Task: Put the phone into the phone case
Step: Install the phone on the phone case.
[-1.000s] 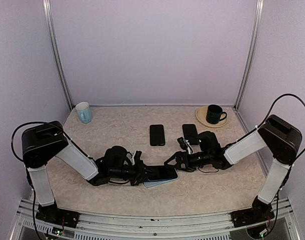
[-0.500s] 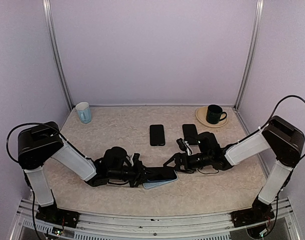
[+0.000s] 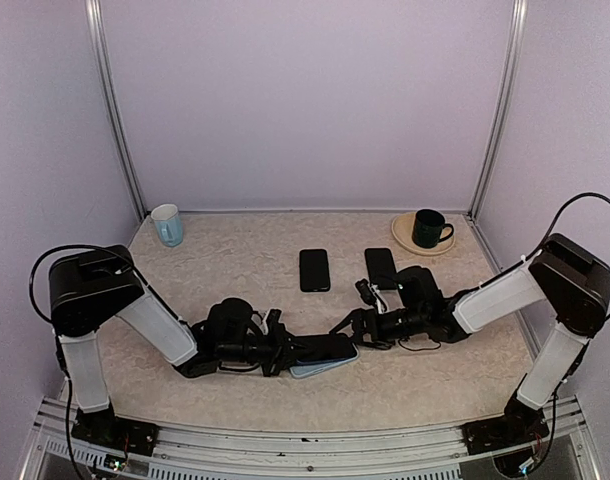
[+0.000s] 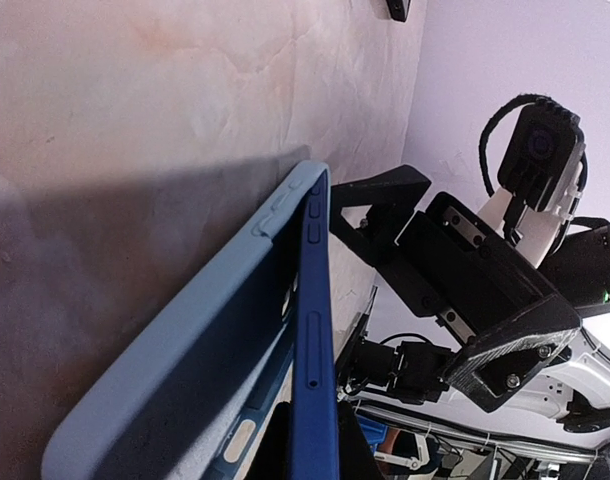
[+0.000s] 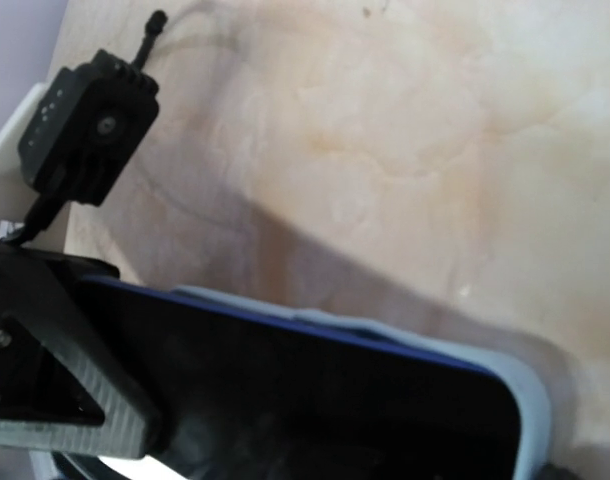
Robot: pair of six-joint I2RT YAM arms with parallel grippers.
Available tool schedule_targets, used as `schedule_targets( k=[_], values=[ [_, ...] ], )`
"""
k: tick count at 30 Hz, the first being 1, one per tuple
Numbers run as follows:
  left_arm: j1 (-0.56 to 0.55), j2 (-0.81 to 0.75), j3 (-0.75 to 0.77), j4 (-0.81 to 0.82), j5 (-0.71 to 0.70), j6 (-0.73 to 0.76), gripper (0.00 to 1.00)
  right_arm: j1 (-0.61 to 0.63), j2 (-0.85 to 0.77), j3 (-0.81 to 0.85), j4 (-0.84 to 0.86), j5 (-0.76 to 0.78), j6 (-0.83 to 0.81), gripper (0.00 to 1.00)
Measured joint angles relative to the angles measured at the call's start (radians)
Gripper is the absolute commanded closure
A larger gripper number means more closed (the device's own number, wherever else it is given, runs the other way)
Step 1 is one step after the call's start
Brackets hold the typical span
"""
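L gripper (image 3: pixel 277 352) is clamped on the left end of the phone (image 3: pixel 323 347), prob. to pin it so it can't slide while it's pressed home. The phone lies on the light-blue case (image 3: pixel 330 367), low on the table (image 3: pixel 235 270), betw. the two arms. Case lip shows along the near side & rt end, so not fully seated, I'd say. Long axis runs left–right, free end twd the R gripper (image 3: pixel 347 326). Its fingers look apart, just at that end, prob. ready to push the corner in.

pale mug (image 3: pixel 166 224), dk mug (image 3: pixel 428 228) on plate (image 3: pixel 399 231)
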State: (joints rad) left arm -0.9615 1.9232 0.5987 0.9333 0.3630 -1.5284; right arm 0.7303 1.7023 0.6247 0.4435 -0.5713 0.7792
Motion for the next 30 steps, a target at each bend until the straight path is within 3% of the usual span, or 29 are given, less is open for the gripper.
schedule_targets(
  k=[13,30],
  values=[
    [0.001,0.056,0.004,0.087,0.015,0.019,1.00,0.000,-0.006,-0.005,-0.011,0.024,-0.008,0.00],
    [0.013,-0.065,-0.008,-0.084,0.026,0.152,1.00,-0.065,-0.169,-0.054,-0.066,0.006,-0.030,0.00]
  ],
)
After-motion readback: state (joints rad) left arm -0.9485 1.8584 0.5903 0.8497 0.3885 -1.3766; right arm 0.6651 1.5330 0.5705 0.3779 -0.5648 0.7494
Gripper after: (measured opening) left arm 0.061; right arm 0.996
